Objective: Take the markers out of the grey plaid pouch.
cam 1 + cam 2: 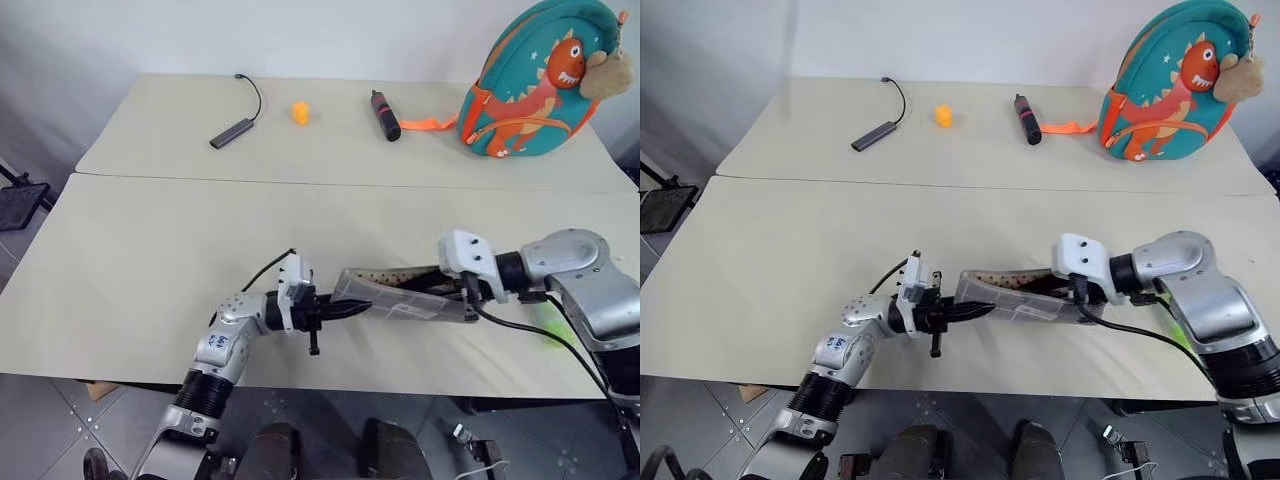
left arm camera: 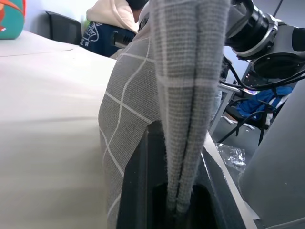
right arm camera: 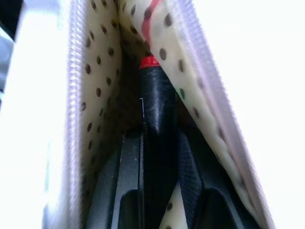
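Pouch (image 1: pixel 400 297) held up just over the near table (image 1: pixel 150 260) — left gripper (image 1: pixel 335 312) fingers clamped tight on one end's fabric. Right gripper (image 3: pixel 159 143) is inside the open mouth, fingers pinching the dark, red-tipped marker (image 3: pixel 155 102).

Near table (image 1: pixel 150 280) lies open left of the held pouch (image 1: pixel 400 297); its mouth seems narrow.
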You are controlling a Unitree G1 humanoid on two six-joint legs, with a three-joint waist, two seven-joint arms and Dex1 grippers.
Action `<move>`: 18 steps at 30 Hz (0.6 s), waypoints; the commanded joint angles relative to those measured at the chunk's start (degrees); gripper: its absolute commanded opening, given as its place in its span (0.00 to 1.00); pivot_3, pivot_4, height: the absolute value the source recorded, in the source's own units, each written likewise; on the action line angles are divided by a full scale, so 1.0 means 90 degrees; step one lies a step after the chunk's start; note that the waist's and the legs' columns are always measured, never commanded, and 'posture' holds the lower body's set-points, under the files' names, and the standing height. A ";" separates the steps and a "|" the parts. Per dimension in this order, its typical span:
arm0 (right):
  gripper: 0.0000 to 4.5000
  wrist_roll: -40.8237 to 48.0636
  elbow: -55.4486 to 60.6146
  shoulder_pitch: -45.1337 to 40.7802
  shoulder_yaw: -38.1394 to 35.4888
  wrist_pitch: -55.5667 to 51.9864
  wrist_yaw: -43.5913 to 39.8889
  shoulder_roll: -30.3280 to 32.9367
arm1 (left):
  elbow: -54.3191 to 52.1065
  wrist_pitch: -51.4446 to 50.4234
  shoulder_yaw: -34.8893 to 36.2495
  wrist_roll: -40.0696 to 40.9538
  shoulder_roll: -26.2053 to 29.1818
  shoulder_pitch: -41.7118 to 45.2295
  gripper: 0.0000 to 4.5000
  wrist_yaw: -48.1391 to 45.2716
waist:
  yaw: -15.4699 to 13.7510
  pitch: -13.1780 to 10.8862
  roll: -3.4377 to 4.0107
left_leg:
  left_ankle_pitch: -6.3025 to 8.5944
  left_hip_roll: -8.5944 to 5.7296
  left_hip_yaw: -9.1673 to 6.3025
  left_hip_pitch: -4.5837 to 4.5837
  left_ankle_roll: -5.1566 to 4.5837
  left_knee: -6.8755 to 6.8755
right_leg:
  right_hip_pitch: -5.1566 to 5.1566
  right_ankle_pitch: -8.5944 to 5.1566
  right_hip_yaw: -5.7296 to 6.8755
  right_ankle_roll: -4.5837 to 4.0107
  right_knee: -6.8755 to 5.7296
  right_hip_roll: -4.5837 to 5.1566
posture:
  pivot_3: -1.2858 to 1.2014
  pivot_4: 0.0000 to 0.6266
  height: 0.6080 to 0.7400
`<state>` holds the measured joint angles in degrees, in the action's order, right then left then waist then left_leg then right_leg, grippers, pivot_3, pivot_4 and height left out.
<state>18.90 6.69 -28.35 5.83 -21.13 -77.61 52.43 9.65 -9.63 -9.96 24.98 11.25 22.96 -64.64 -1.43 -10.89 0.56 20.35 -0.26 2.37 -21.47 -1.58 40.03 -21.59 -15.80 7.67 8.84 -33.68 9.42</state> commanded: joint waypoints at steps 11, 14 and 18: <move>0.13 0.1672 0.1138 -0.0044 -0.0584 -0.0500 0.0148 -0.0844 | -0.0156 -0.0029 0.0079 0.0105 0.0061 -0.0071 0.00 -0.0074 | -0.0018 0.0000 0.0000 | 0.0000 0.0001 -0.0005 0.0001 0.0000 0.0001 | 0.0000 0.0000 -0.0001 0.0000 -0.0001 0.0000 | 0.52 0.24 1.00; 0.13 0.2128 0.1193 -0.0194 -0.0804 -0.0905 0.0425 -0.1008 | -0.0172 -0.0046 0.0081 0.0105 0.0058 -0.0076 0.00 -0.0060 | -0.0008 0.0000 0.0000 | 0.0000 0.0000 -0.0004 0.0001 0.0000 0.0001 | 0.0000 0.0000 -0.0002 0.0000 -0.0001 0.0001 | 0.52 0.24 1.00; 0.13 0.2967 0.1266 -0.0493 -0.1175 -0.1644 0.0892 -0.1134 | -0.0170 -0.0057 0.0082 0.0104 0.0051 -0.0070 0.00 -0.0053 | 0.0000 0.0000 0.0000 | 0.0000 0.0002 -0.0005 0.0001 0.0000 0.0001 | 0.0000 0.0000 -0.0001 0.0000 -0.0002 0.0000 | 0.52 0.24 1.00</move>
<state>40.70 15.63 -31.30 -1.31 -33.00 -71.55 42.46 9.63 -10.01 -9.35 25.28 11.98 22.48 -65.06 -1.43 -10.89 0.56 20.35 -0.24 2.33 -21.46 -1.58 40.04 -21.59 -15.79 7.65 8.84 -33.70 9.42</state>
